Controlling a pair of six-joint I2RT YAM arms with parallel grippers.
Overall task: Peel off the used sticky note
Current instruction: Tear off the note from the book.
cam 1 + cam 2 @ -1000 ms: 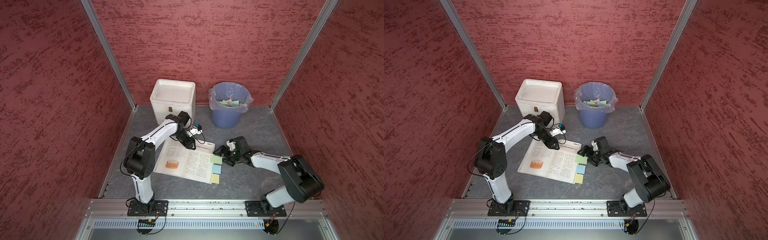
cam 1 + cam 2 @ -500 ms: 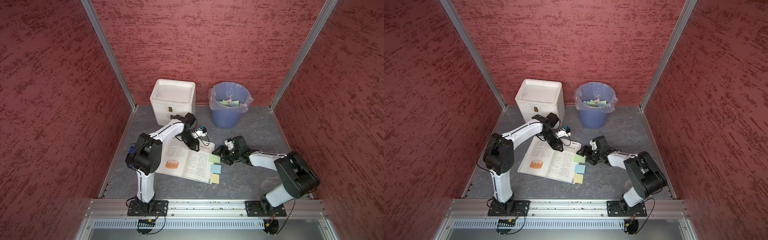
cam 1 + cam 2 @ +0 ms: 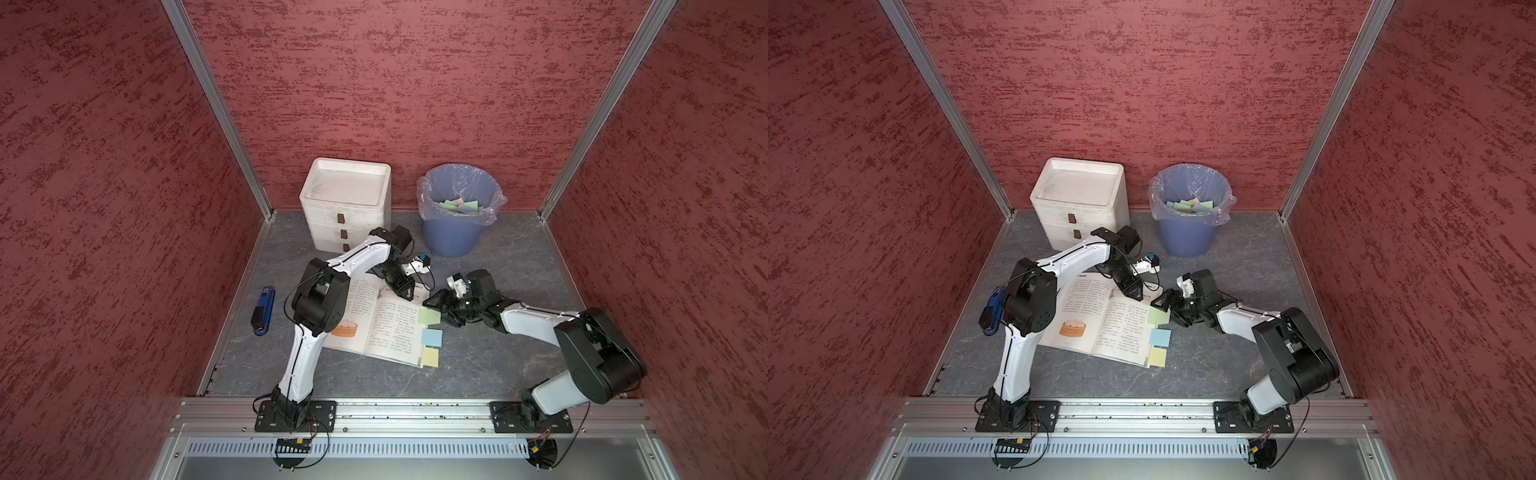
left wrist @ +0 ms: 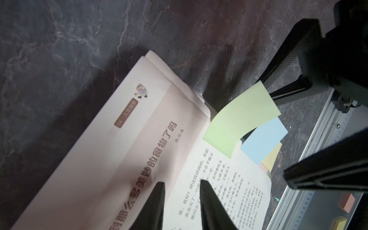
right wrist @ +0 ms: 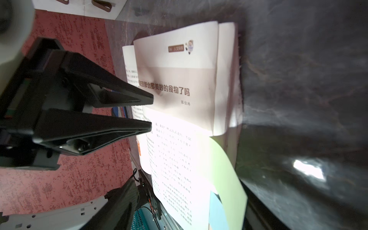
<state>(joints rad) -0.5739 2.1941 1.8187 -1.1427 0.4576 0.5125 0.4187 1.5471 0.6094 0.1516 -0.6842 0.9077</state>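
Now your right tool (image 3: 440, 311) stands wide open at the green sticky note (image 3: 429, 316).
The note's free edge curls up from the book (image 3: 386, 332), right at those jaws; your left tool (image 4: 181, 182), tips slightly parted and empty, hovers over the page.

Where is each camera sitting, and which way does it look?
Both top views: high over the base rail, looking down towards the back wall; book, bin, both whole arms, right gripper.
Left wrist: on the left arm, looking past its own left gripper over the page towards the green sticky note; the right arm's fingers show too.
Right wrist: low on the right arm, looking across note and page at the left gripper; both own fingers show.
Shared: both wrist views see the green note and title page.
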